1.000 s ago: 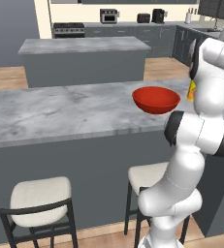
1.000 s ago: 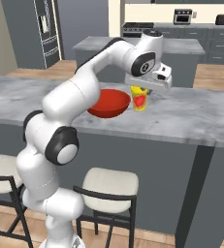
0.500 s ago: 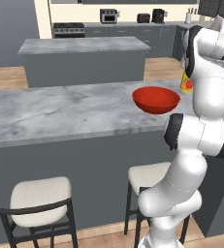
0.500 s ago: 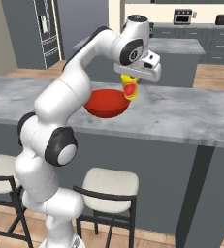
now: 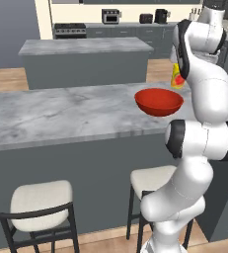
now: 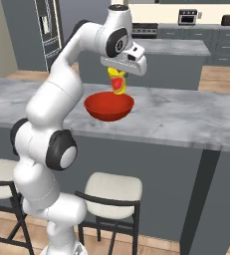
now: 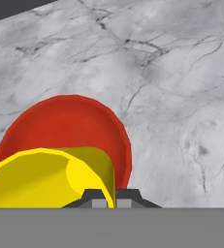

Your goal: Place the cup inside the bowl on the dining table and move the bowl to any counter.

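1. The arm has swung left since a second ago, and the cup (image 6: 117,82) has come from right of the bowl (image 6: 109,106) to just above its far rim.
2. The pincer (image 6: 117,74) is clamped on the cup's rim, holding it up in the air.
3. The bowl sits near the front edge of the dining surface (image 5: 61,113).
4. Nothing is finished: the cup needs lowering in, then the bowl must travel to the far island (image 5: 86,47).
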